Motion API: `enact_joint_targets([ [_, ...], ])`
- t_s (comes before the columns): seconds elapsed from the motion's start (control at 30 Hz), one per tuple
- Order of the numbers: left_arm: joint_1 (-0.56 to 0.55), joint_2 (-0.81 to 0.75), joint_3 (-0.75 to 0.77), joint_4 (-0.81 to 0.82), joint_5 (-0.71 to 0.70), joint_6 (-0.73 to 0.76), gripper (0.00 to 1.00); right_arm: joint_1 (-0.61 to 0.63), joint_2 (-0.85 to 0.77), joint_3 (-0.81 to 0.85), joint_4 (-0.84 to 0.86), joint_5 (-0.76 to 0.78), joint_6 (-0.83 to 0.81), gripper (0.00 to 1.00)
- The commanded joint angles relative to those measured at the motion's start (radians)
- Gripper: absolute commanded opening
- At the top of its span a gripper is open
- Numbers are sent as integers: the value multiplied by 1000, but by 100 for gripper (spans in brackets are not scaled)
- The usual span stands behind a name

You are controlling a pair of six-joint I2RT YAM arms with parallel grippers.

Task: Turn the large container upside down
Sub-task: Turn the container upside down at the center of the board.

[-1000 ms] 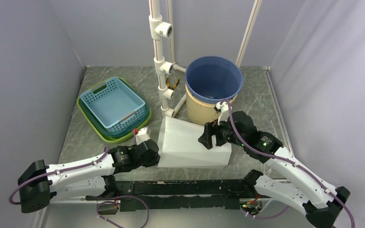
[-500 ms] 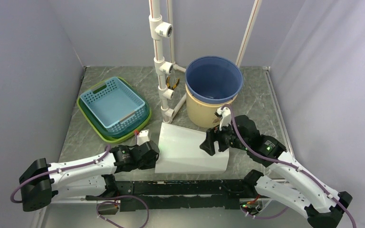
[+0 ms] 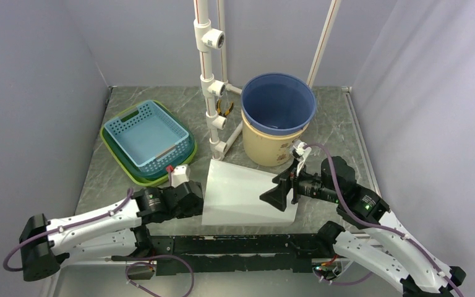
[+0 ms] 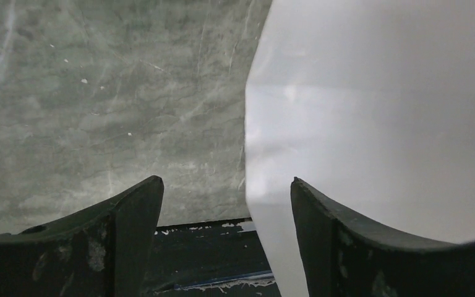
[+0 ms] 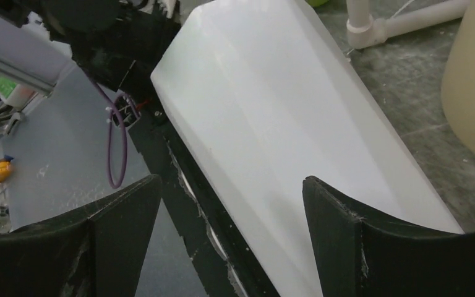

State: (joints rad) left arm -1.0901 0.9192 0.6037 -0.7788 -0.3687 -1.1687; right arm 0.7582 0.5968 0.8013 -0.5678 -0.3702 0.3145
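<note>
The large container [image 3: 244,193] is a white, translucent tub lying near the table's front edge with a smooth closed face turned up; its opening does not show. My left gripper [image 3: 195,199] stands open at the tub's left edge. In the left wrist view the container [image 4: 377,124] fills the right side and its corner shows between the spread fingers of the left gripper [image 4: 222,182], which holds nothing. My right gripper [image 3: 278,198] hovers open over the tub's right end. In the right wrist view the container [image 5: 272,105] runs diagonally under the open right gripper [image 5: 232,179].
A blue basket [image 3: 147,137] nested in a green tray sits at the back left. A blue bucket [image 3: 278,102] stands inside a tan one [image 3: 263,147] at the back right. A white pipe frame [image 3: 209,80] rises between them. A black rail [image 3: 235,244] runs along the front edge.
My left gripper has opened and let go of the container, which has settled lower and flatter. The right gripper has risen a little and opened a little wider.
</note>
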Motion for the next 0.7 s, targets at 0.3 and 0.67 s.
enact_joint_targets([
  [0.3,-4,-176,181,-401,-168,-100,86,4,-22,64,-118,590,132,98],
  [0.67,-4,-317,259,-412,-164,8,94,3,-50,58,-159,739,287,100],
])
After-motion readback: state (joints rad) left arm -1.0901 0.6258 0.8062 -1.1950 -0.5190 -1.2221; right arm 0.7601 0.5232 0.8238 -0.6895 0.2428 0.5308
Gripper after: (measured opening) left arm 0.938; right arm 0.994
